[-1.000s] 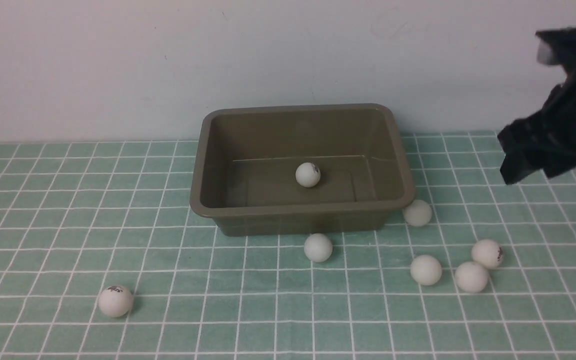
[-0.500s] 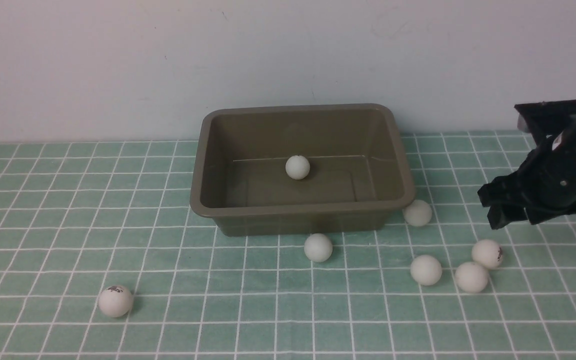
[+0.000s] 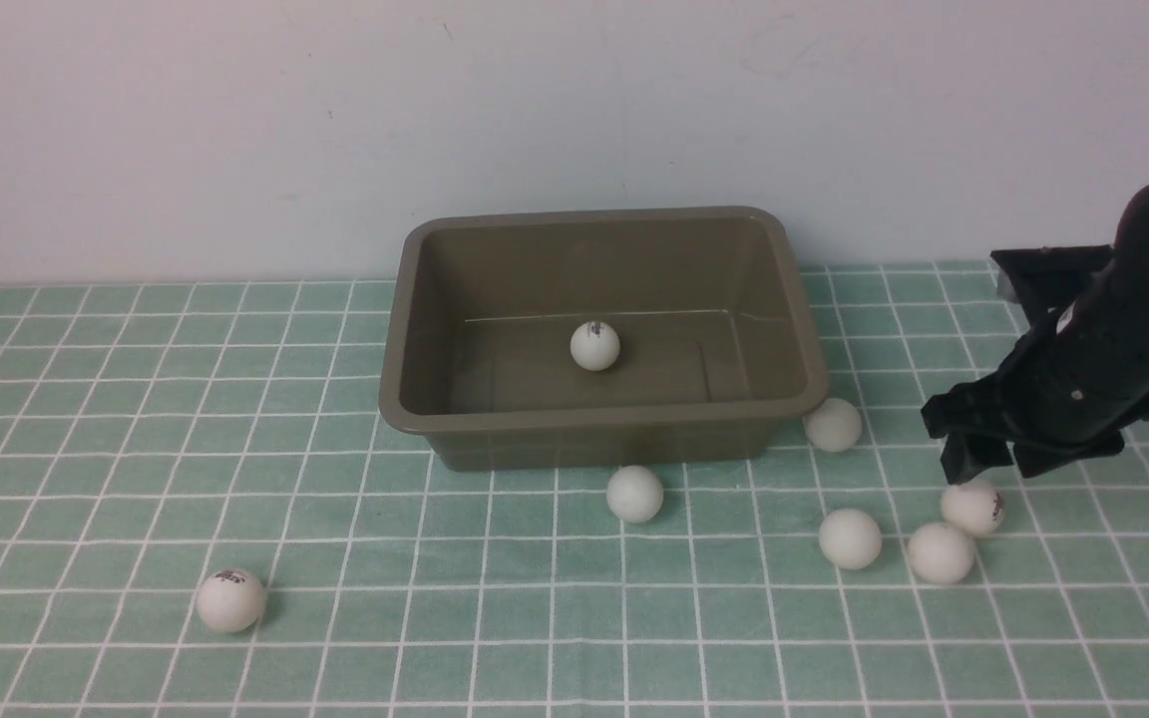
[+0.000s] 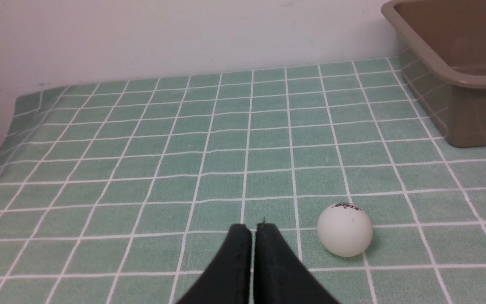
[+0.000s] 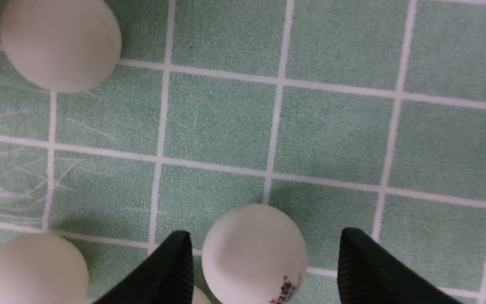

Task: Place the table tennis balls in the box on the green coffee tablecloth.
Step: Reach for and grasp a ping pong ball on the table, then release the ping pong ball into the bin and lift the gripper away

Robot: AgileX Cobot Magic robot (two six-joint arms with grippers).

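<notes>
1. Seven table tennis balls show in the front view: one ball [image 3: 594,345] lies on the floor of the box [image 3: 589,444], near its middle, and six rest outside it on the green coffee tablecloth [image 3: 136,399]
2. The box stands upright on the cloth, close to the wall [image 3: 235,130] at the back
3. One outside ball [image 3: 833,424] sits just beside the box's near right corner, and another [image 3: 634,494] just in front of its near side. Three are clustered at the right front and a lone ball [image 3: 230,600] lies well apart at the left front
4. The right gripper [image 3: 983,464] hangs low over the cluster with its fingers [image 5: 171,270] spread either side of the printed ball [image 3: 972,507], not pinching it: cloth shows between the ball and one finger
5. The left gripper [image 4: 252,228] is low over the cloth with its fingers pressed together on nothing, and the lone ball rests just beside them
</notes>
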